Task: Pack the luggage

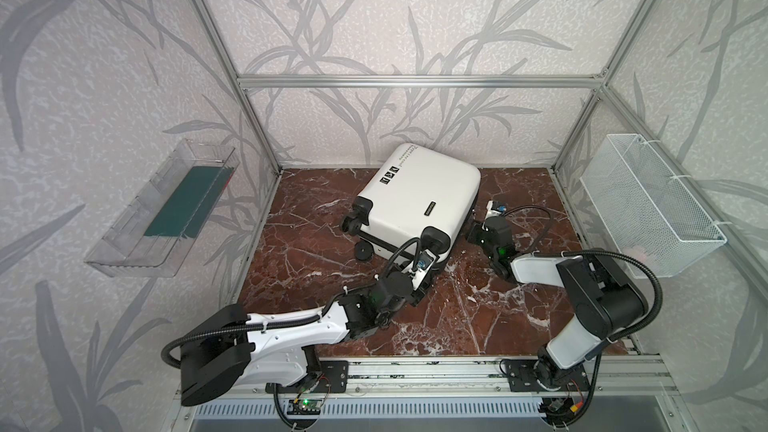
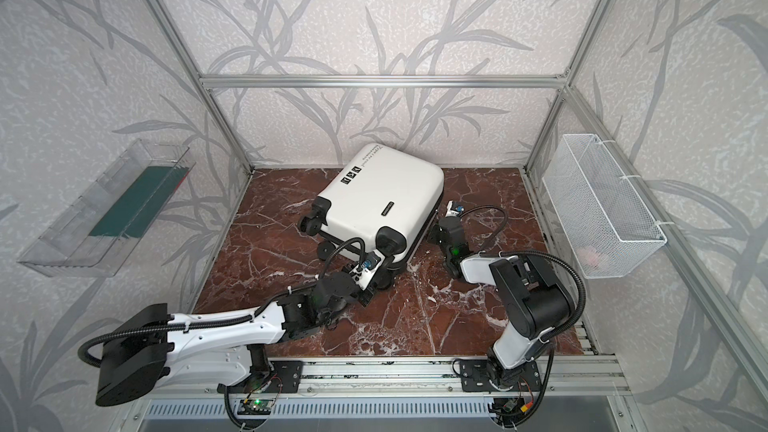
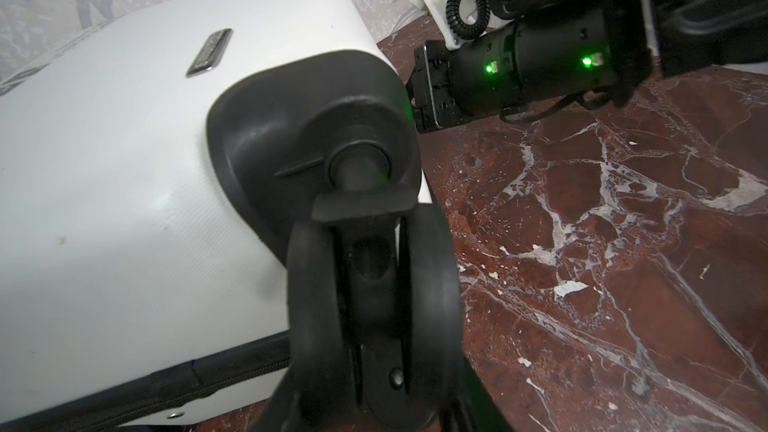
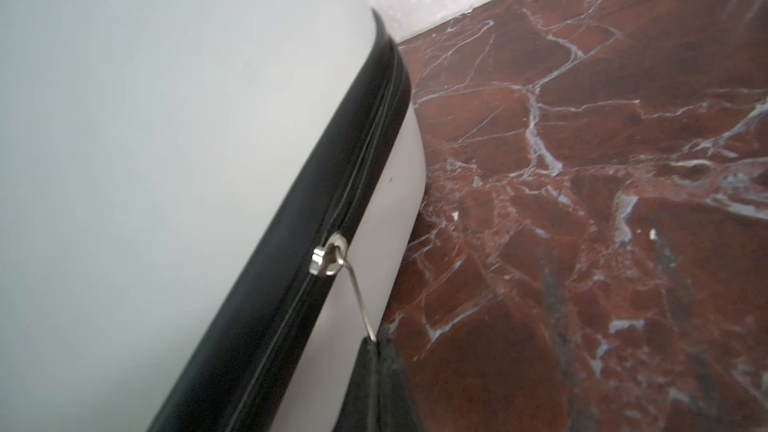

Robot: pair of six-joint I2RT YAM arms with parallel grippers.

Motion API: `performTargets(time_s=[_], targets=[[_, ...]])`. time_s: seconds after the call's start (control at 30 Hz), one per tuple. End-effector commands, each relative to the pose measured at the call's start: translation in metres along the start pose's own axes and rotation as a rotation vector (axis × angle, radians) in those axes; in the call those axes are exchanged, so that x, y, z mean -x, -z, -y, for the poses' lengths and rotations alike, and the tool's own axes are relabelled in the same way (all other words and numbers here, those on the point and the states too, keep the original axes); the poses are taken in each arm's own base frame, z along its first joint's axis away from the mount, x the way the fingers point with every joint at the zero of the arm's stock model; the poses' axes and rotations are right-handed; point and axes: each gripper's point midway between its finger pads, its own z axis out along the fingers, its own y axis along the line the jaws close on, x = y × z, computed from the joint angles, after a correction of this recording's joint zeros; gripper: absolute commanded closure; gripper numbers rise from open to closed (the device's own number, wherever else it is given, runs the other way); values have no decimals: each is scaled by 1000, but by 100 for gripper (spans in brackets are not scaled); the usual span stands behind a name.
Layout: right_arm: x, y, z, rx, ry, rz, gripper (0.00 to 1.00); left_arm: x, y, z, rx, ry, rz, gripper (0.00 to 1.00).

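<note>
**1. Clearances (ref: luggage)**
- Luggage (image 1: 419, 193) lies on its broad side on the marble table (image 1: 457, 317), shells shut, skewed. Wheel end faces the front rail (image 1: 415, 371); opposite end is up against the back wall (image 1: 415, 118).
- Bare marble shows L of luggage, R of luggage past the R arm, & btwn luggage and front rail.
- Clear tray (image 1: 162, 209): well apart, L of luggage, off the table.
- Wire mesh basket (image 1: 652, 205): well apart, R of luggage, on the frame.

**2. Tools**
- L gripper (image 1: 426, 276): at luggage's near R wheel corner. In the L wrist view the fingers sit either side of the caster wheel (image 3: 374, 284), partly spread, clamped on it.
- R gripper (image 4: 376, 351): just beside luggage's R edge, low at the zipper seam (image 4: 324, 209). Fingertips pressed fully together, pinching the zipper pull (image 4: 353, 288). Pull runs straight to the slider (image 4: 326, 261).
</note>
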Motion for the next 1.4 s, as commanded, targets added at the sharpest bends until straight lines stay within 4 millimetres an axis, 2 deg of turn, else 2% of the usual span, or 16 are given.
performTargets(time_s=[0.0,0.13,0.23,0.33,0.4,0.43,0.47,0.5,0.57,0.6,0.63,0.77,0.9,1.03,1.2,1.37], targets=[[36,-21,21,-95,-43,80,100,41,23,5,-63,93,150,100],[61,-48,28,-125,-53,91,100,32,34,-1,-58,109,137,100],[66,-68,29,-108,-53,66,100,29,41,-5,-55,118,140,100],[67,-68,17,-34,-32,32,99,30,47,-10,-46,128,157,100],[67,-57,12,-7,-32,17,70,31,49,-13,-35,133,165,100],[68,-49,11,1,-35,16,61,32,50,-15,-26,134,168,97],[69,-41,10,1,-37,10,59,32,50,-16,-20,134,170,91],[70,-33,10,-1,-37,1,54,33,52,-18,-14,139,177,79],[76,-14,8,-5,-36,-7,46,35,55,-21,-5,148,191,47],[80,-5,6,2,-30,-8,43,35,56,-23,0,157,195,35],[83,4,4,2,-21,-16,40,36,59,-25,5,166,202,26],[103,36,-6,5,2,-21,32,35,69,-37,41,206,214,1],[118,53,-21,46,19,-40,24,34,82,-56,113,258,211,1],[132,57,-37,88,28,-53,18,33,95,-81,224,307,186,1],[146,49,-55,147,12,-93,15,32,107,-113,333,399,146,1],[158,29,-74,191,-8,-142,14,25,114,-148,404,550,98,1]])
